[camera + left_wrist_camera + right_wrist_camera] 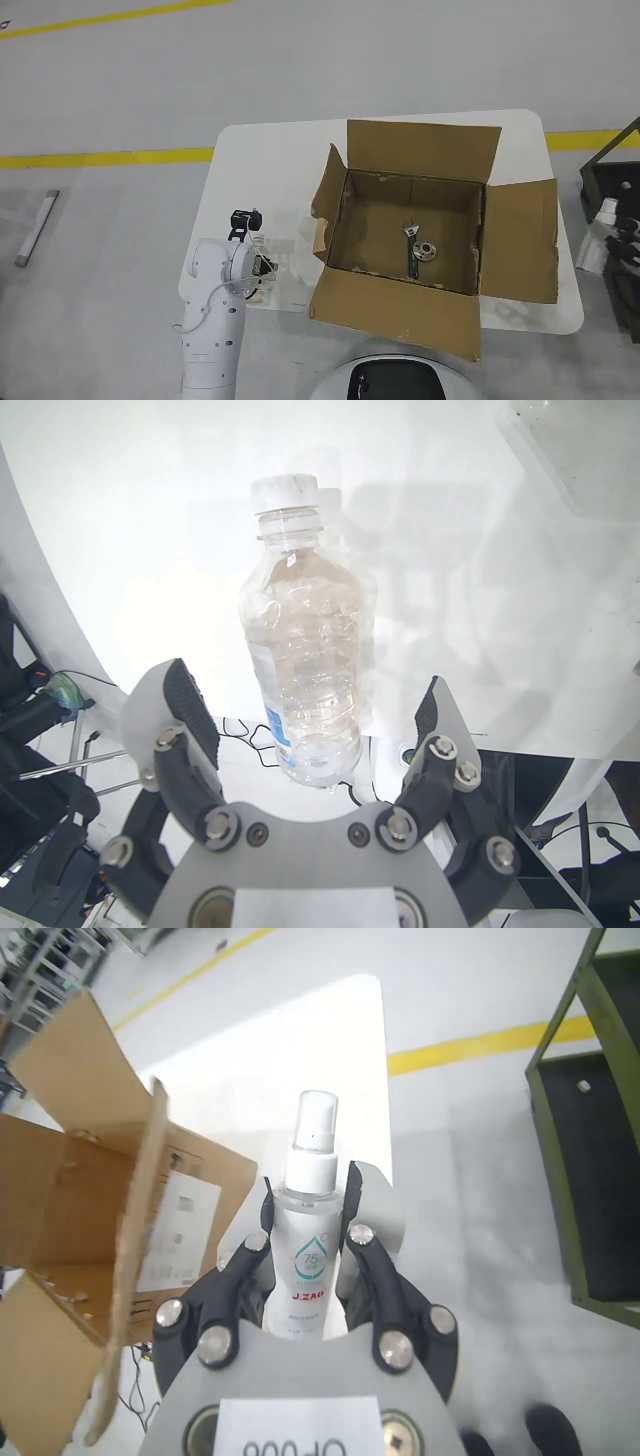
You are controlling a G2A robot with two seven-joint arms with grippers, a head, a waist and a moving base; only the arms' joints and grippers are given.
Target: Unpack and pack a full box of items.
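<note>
Seemingly you were unpacking: left jaws open over a water bottle (302, 650) on the worktop (450, 550), right jaws gripping a spray bottle (305, 1238) to set down next.

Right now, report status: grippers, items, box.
Left gripper open, water bottle loose ahead of it. Right gripper shut on spray bottle, beside box. Box open, wrench inside. Nothing seen blocking.
</note>
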